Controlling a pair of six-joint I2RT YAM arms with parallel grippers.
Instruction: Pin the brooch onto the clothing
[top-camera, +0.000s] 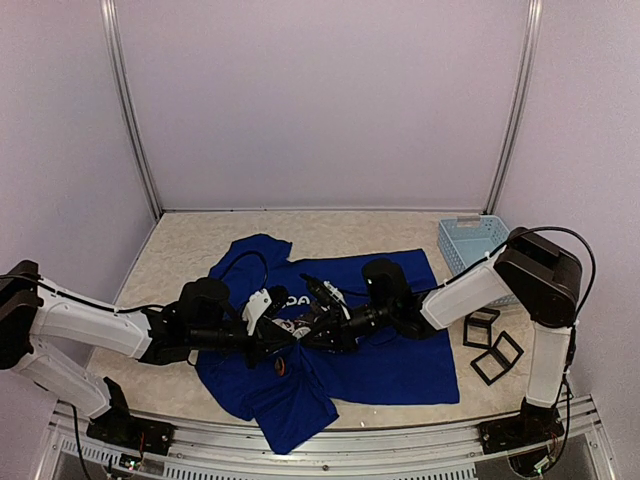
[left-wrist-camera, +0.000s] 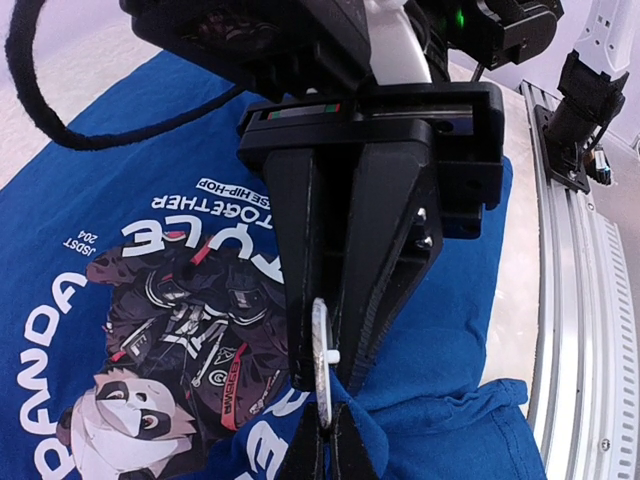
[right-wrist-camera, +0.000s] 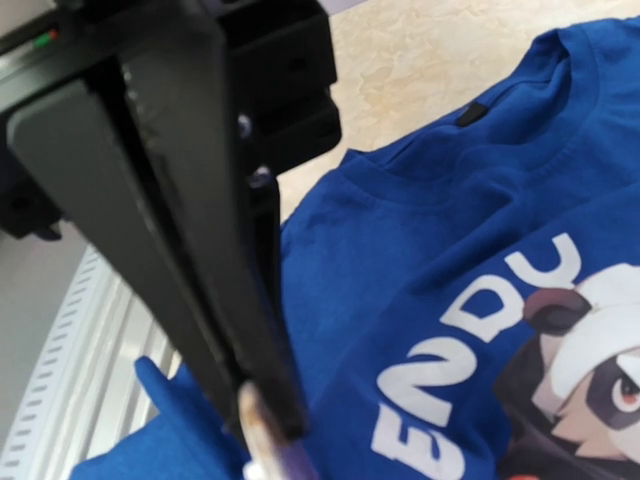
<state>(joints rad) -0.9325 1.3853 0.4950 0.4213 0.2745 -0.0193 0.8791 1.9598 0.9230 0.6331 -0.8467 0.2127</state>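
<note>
**pinfan22:** anyone seeing where the brooch (left-wrist-camera: 320, 352) is sitting right now?

**yam_watcher:** The left claw (left-wrist-camera: 328, 398) is pinching it, fingers pressed together flat against both faces. It's standing on edge just off the near side of the panda print (left-wrist-camera: 150, 390). Right below it there's a bunched-up fold (left-wrist-camera: 430, 430) of the T-shirt (top-camera: 400, 365), which is lying spread on the counter (top-camera: 330, 232).

**pinfan22:** and what's the other arm doing?

**yam_watcher:** The right claw (right-wrist-camera: 268, 428) is pointing in from the opposite side of the print, tips meeting the brooch's far edge. Its fingers are looking nearly closed. I'm not able to tell whether they're gripping the brooch, some cloth, or nothing at all.

**pinfan22:** so what's the next move hinging on?

**yam_watcher:** I'm guessing it's the line-up. The disc's long axis is running straight along the left fingers, aiming at the right claw, and the fold is lying right under that meeting point beside the print. The left arm is the one actually on it. So I'm thinking the pin is needing to go sideways into that fold, not down. Slipping off that thin edge is looking like the main risk.
</note>
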